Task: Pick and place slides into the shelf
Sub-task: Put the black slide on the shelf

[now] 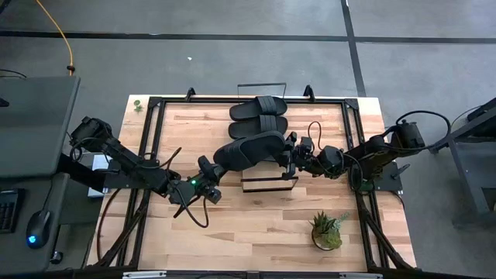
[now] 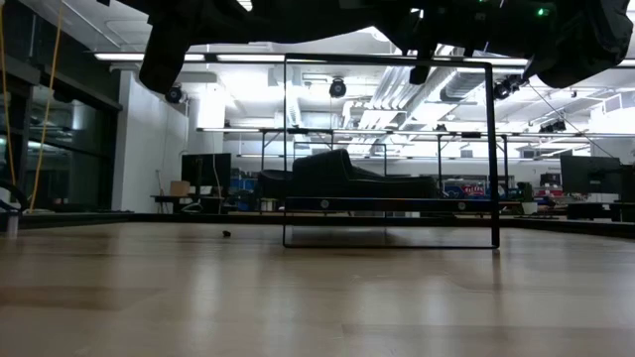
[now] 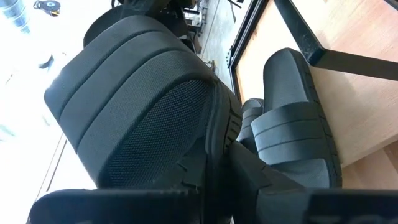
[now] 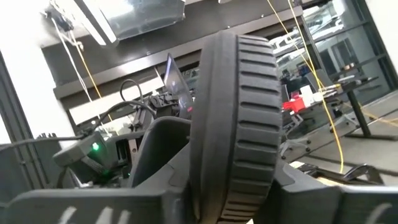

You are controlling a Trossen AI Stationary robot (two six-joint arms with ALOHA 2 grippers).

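Airborne slide gripped between left hand and right hand, long axis spanning both, beside shelved slides

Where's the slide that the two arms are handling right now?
In the high view, the held slide is mid-table between the left gripper and right gripper, just in front of the two slides at the shelf's far edge.
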